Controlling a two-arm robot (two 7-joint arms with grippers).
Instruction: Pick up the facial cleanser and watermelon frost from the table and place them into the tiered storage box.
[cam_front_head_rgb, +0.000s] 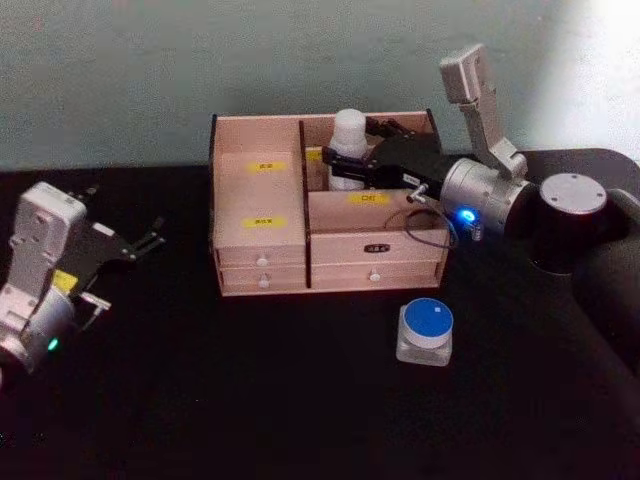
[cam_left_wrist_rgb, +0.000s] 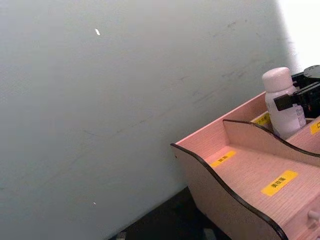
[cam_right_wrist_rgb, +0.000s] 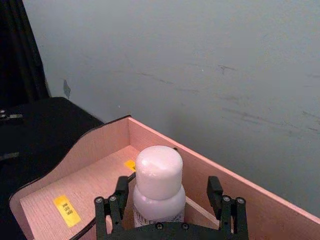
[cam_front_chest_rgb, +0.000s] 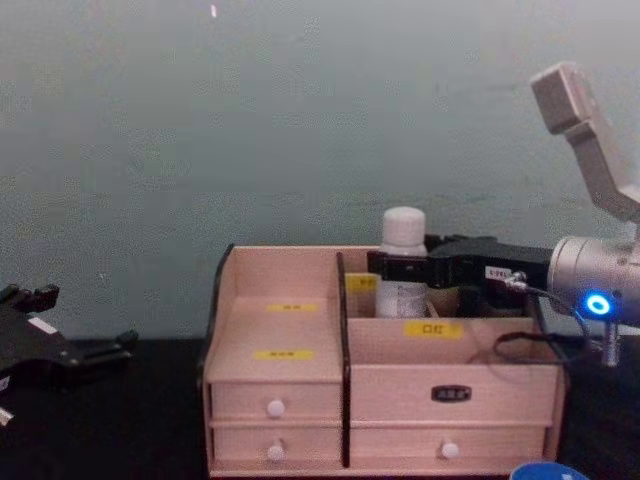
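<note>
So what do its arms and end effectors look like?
The right end effector is black, on a silver cylindrical wrist with a blue light, a thin black cable loop and a pale grey boxy mount. The left end effector, also black, has a pale grey housing, yellow sticker and green light.

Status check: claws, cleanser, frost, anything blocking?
Right claw open, straddling facial cleanser, upright in tiered storage box rear compartment. Left claw open, idle at table's left. Watermelon frost on table before box, untouched. No obstruction seen.
</note>
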